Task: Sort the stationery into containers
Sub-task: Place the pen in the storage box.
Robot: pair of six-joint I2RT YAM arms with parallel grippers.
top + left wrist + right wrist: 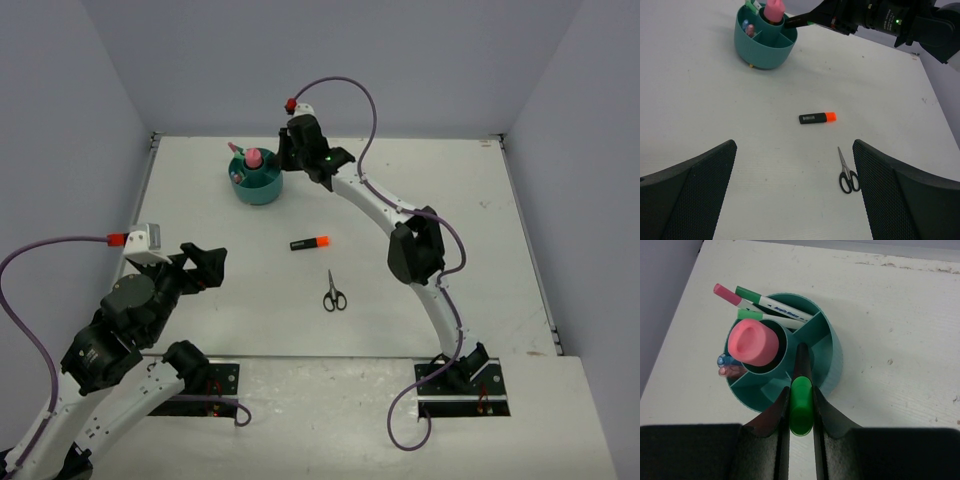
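Green-capped highlighter (801, 412) clamped in right gripper (801, 394), black end pointing into organiser (836, 347).

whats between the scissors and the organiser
The orange-capped highlighter lies there flat, touching neither the scissors nor the organiser. The top view shows this, and the left wrist view agrees.

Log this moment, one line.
right tool shut on green-capped black highlighter at round teal plastic organiser | left tool open | loose: orange-capped highlighter, black-handled scissors
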